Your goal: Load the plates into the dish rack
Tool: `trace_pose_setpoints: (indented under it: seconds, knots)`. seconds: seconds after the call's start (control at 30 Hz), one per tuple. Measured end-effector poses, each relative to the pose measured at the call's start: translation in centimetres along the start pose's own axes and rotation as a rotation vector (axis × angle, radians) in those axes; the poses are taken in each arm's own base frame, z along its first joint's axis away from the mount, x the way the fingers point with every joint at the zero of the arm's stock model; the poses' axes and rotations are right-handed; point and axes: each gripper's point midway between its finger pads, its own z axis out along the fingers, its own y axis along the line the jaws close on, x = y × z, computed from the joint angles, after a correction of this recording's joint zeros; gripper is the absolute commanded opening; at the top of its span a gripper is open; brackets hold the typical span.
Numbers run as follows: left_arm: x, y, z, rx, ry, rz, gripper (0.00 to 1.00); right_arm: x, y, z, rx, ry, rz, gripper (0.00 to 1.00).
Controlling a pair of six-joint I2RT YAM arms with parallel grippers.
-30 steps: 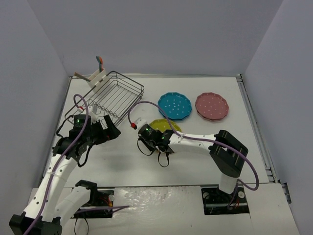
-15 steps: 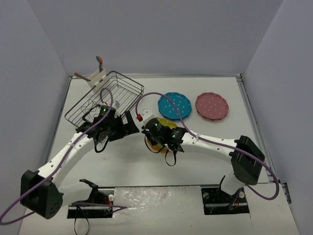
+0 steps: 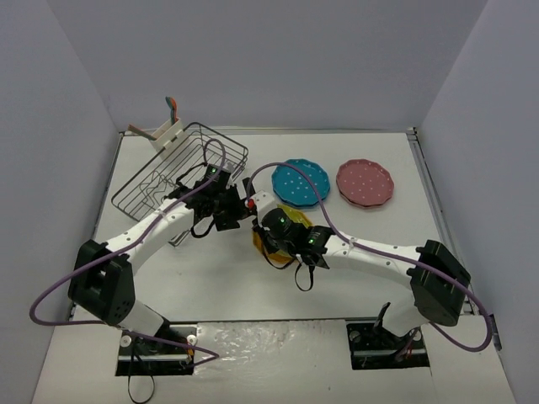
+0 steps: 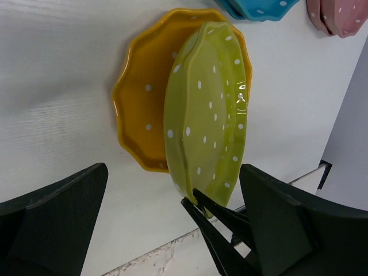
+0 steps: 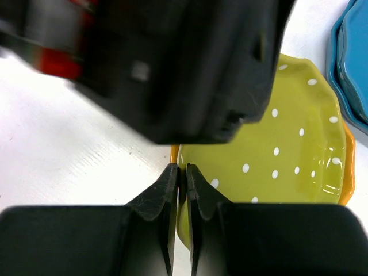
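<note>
My right gripper point(image 5: 183, 170) is shut on the rim of the yellow-green plate point(image 5: 287, 144) and holds it tilted up on edge. That plate shows in the left wrist view point(image 4: 207, 115), above an orange-yellow plate point(image 4: 141, 109) lying flat on the table. My left gripper point(image 4: 173, 168) is wide open, close in front of the tilted plate, one finger to each side and touching nothing. In the top view the left gripper point(image 3: 236, 207) and the right gripper point(image 3: 269, 232) meet at mid-table. The teal plate point(image 3: 301, 182) and pink plate point(image 3: 365, 183) lie flat further back. The dish rack point(image 3: 181, 168) stands back left.
A white utensil caddy point(image 3: 160, 131) sits at the rack's far corner. Purple cables loop over both arms. Grey walls close the table on three sides. The teal plate's edge shows at the right of the right wrist view point(image 5: 353, 52).
My left arm swung right from beside the rack to the yellow-green plate. My right gripper tipped that plate up, uncovering the orange-yellow plate under it.
</note>
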Motion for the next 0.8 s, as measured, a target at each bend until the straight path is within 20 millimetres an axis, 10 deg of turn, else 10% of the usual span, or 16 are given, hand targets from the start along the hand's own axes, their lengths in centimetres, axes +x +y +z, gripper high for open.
trace_pose_setpoints:
  seconds: [0.8]
  knots:
    - [3.0,-2.2,5.2,0.091,0.190,-0.157,0.69,-1.2,-0.9,-2.3,-0.045,-0.176,0.072,0.00]
